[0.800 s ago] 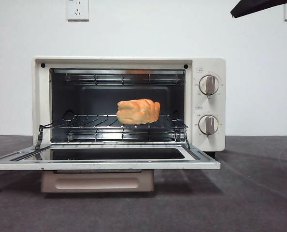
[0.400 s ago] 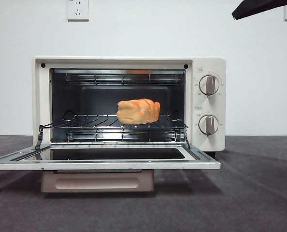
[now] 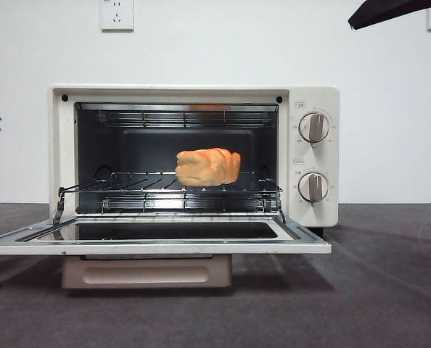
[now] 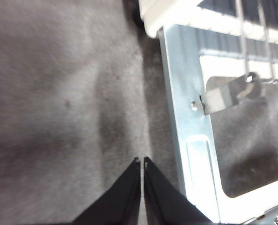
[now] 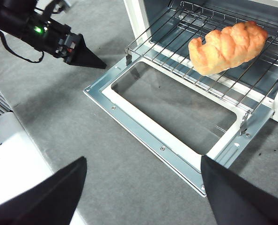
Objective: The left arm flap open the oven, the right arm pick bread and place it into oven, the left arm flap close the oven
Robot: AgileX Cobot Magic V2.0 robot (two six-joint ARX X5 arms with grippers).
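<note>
Golden bread [image 3: 207, 167] sits on the wire rack [image 3: 165, 183] inside the oven [image 3: 313, 156], door [image 3: 157, 243] flapped open. My right gripper [image 5: 139, 187] is spread, empty. My left gripper [image 4: 142, 161], jaws together, waits left of the door; closing remains.

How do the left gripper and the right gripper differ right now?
The left gripper has its jaws shut, tips almost touching; the right gripper has its jaws wide apart. The left gripper hangs low over the table beside the side edge of the oven door; the right gripper sits higher, back from the door's front, looking down on the bread. Both hold nothing.
</note>
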